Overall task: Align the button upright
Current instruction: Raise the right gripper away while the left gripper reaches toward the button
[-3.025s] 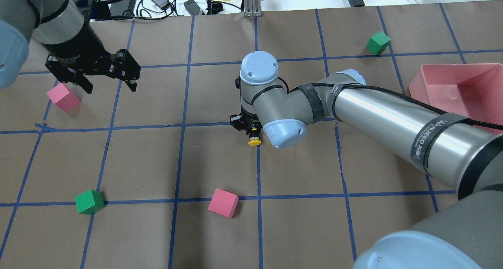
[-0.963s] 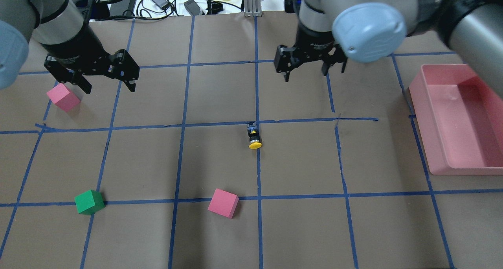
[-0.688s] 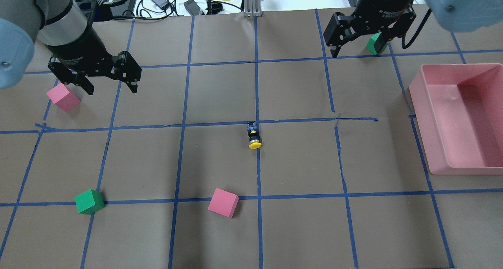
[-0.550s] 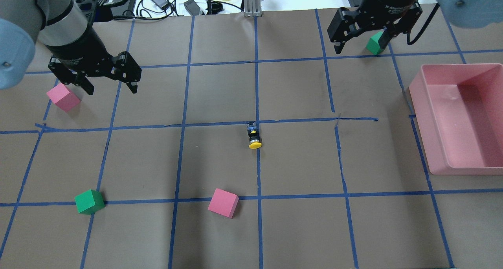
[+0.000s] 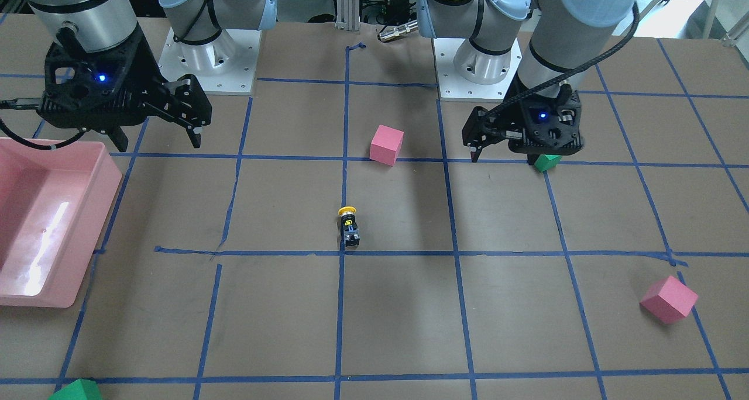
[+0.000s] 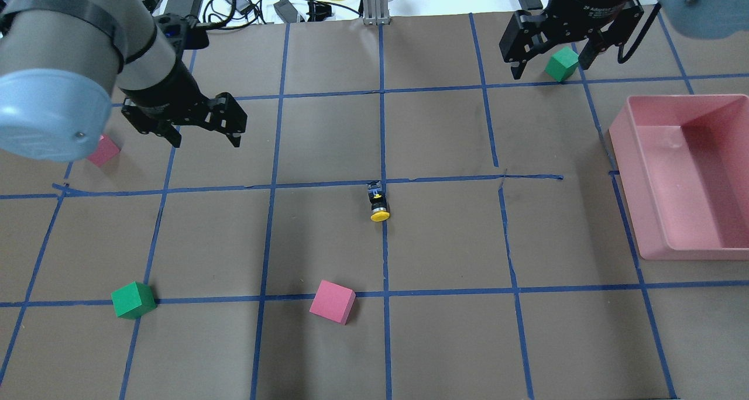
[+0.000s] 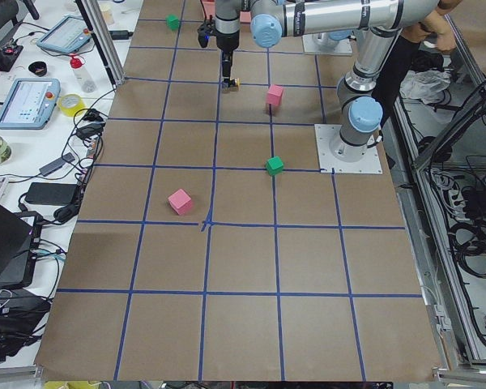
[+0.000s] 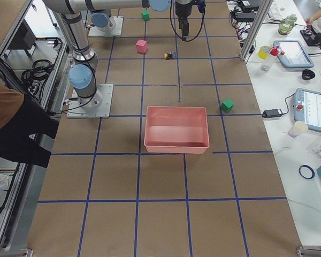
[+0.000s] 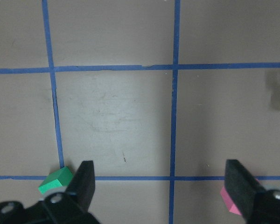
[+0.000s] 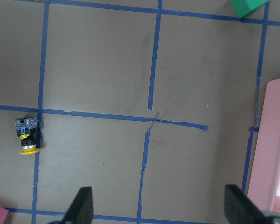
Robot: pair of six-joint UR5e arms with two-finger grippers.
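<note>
Button (image 6: 378, 202), tiny, round yellow cap, black body, grey metal base block: lying on side, cap toward robot, on blue tape line (image 6: 384, 259) mid brown paper-covered table (image 6: 445, 236). Left gripper (image 6: 205, 141) fingers spread, empty, well apart from it. Right gripper (image 5: 158, 142) likewise.

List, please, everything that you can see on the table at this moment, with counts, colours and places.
button: 1, yellow cap and black body, on its side at the table's centre, cap towards the robot
pink cubes: 2, pink, one near centre, one far left partly behind the left arm
green cubes: 2, green, one near left, one far right
bin: 1, pink, right edge
table: 1, brown with a blue tape grid
left gripper: 1, black, open, far left
right gripper: 1, black, open, far right
</note>
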